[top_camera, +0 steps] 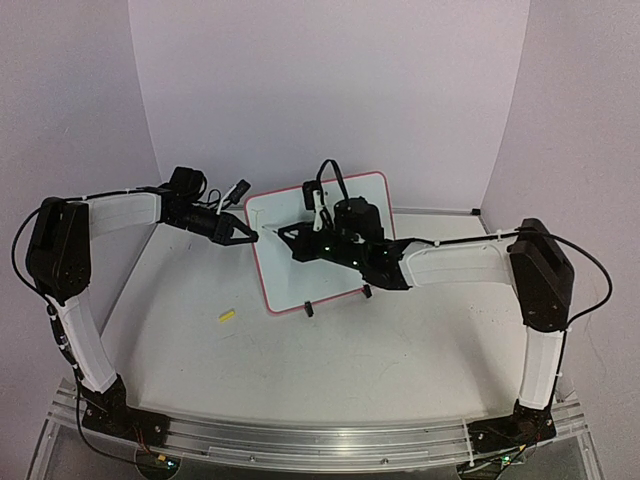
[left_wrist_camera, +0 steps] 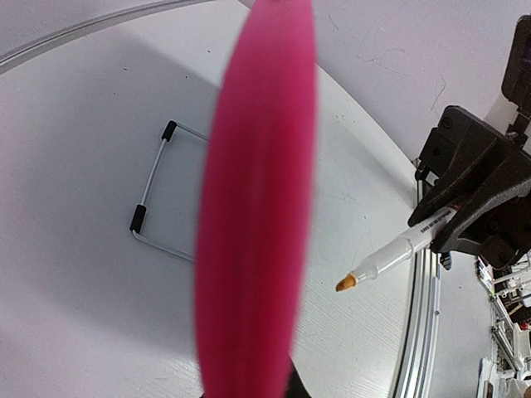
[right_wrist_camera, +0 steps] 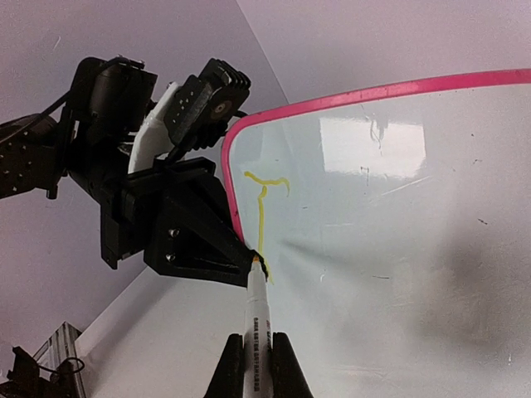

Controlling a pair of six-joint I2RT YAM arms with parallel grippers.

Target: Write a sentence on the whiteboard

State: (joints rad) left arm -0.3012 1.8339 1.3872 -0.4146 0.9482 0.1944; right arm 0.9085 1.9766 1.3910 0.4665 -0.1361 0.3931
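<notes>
The whiteboard (top_camera: 335,262), white with a thin red frame, stands tilted on its black feet at the middle of the table. My left gripper (top_camera: 246,236) is shut on its left edge; the left wrist view shows that red frame (left_wrist_camera: 257,207) as a blurred band. My right gripper (right_wrist_camera: 259,365) is shut on a white marker (right_wrist_camera: 258,319), whose yellow tip is just off the board (right_wrist_camera: 390,215) near its left edge. Of the sentence, a single yellow T-shaped stroke (right_wrist_camera: 261,207) shows just above the tip. The left wrist view catches the marker (left_wrist_camera: 398,253) and the right gripper (left_wrist_camera: 473,195).
A small yellow piece (top_camera: 226,316), perhaps the marker's cap, lies on the table left of the board. The board's wire stand with black feet (left_wrist_camera: 149,195) rests on the table behind it. Pale walls close in the back and sides; a metal rail (top_camera: 300,440) runs along the near edge.
</notes>
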